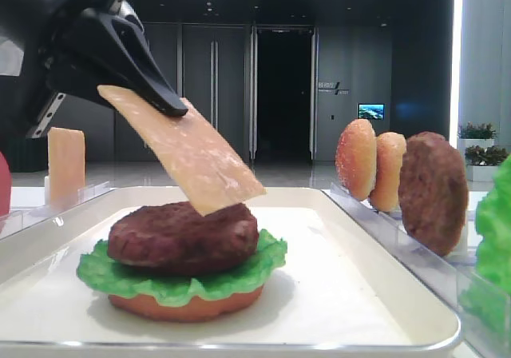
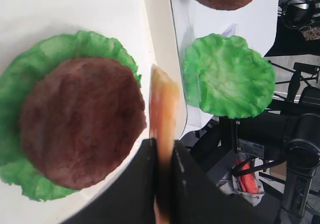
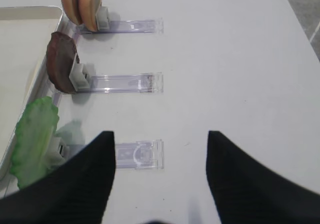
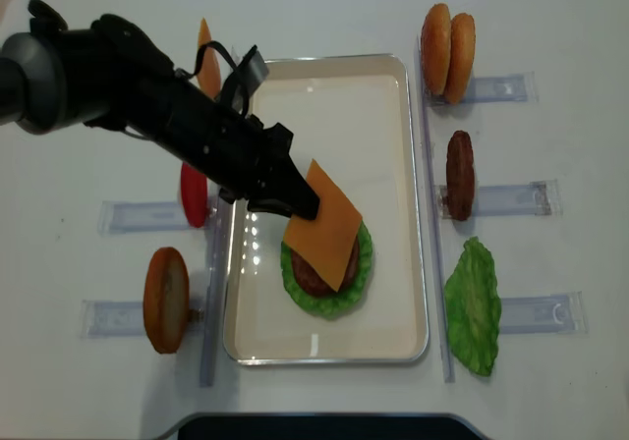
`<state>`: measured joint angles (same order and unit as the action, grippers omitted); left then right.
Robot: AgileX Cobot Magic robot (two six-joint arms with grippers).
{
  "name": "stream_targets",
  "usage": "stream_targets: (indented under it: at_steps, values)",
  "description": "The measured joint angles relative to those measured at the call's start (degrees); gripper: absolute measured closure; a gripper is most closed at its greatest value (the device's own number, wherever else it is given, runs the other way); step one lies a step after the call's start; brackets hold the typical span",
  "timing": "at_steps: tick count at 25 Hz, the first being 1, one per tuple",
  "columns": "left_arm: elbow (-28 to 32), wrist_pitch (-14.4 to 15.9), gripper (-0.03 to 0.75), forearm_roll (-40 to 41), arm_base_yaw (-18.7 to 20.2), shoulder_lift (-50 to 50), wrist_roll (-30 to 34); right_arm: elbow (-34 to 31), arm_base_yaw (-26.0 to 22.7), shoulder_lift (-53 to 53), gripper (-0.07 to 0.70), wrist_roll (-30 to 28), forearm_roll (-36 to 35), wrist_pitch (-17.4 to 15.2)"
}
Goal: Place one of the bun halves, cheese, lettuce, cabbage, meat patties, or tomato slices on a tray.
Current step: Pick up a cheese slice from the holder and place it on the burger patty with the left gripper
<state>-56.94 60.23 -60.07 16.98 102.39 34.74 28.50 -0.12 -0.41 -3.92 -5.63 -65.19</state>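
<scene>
Exterior high view: we find the left claw (image 1: 164, 102) clamped on the upper corner of the cheese (image 1: 192, 154), which hangs tilted, its low corner just above or touching the meat patty (image 1: 182, 234); we cannot tell which. The patty sits on lettuce (image 1: 180, 278) over a bun half (image 1: 188, 304), all on the tray (image 1: 399, 294). Holding by one corner keeps the claw clear of the stack while the slice is lowered, in our judgement. Spare bun halves (image 1: 371, 162) and a second patty (image 1: 433, 192) stand upright in a clear rack (image 1: 415, 258) to the right, presumably so that an edge is offered for pinching.

Right wrist view: the right claw (image 3: 160, 174) has its jaws apart and holds nothing, above the bare bench (image 3: 240, 59). A lettuce leaf (image 3: 32, 139), a patty (image 3: 60, 64) and buns (image 3: 80, 4) stand in their holders beside the tray rim.

Left wrist view: the cheese (image 2: 164, 109) is seen edge-on, pinched between the black fingers (image 2: 137, 184), just beside the patty (image 2: 80, 119) rather than centred over it.

Overhead view: the left arm reaches across the tray; the cheese (image 4: 329, 224) overlaps the stack (image 4: 329, 273) but sits skewed toward its upper left. We judge the placing step well advanced, with release pending.
</scene>
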Motion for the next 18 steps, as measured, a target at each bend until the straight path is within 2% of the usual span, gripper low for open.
stream_targets:
  at_steps: [18]
  values:
    - [0.0,0.37,0.682,0.5,0.0,3.09,1.01,0.0,0.0,0.0,0.216,0.0,0.0,0.0]
